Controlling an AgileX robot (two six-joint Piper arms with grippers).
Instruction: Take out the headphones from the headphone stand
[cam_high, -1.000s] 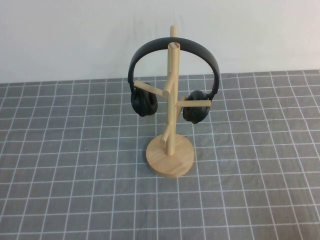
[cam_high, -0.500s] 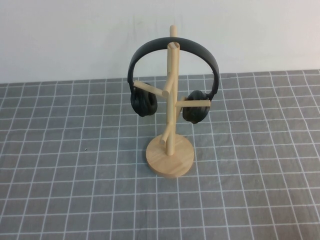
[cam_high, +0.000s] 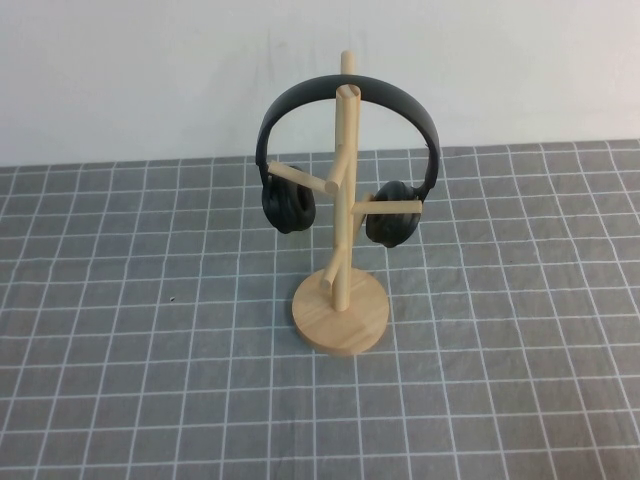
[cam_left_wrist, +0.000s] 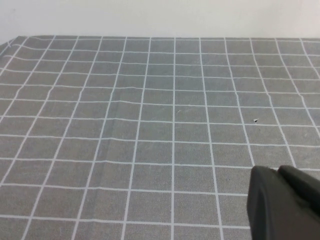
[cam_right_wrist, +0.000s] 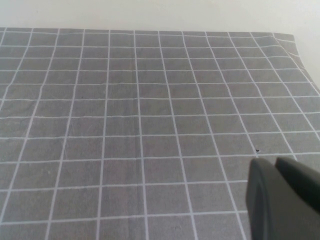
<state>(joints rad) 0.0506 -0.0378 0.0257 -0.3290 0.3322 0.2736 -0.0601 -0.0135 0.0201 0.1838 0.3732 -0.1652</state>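
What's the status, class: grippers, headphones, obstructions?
Left gripper and right gripper well above grey mat, absent from high view. Headphones hanging on headphone stand, untouched. Nothing blocking.

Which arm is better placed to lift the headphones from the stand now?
Neither clearly: the headphones hang centered on the headphone stand, and left gripper and right gripper see only the grid cloth.

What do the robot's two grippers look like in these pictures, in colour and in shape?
Only a small part of each shows, in its own wrist view. The left gripper is a matte black, rounded block with a groove along it, above the grey grid cloth. The right gripper looks alike, dark grey-black. No cables or markings show. Neither arm appears in the high view.
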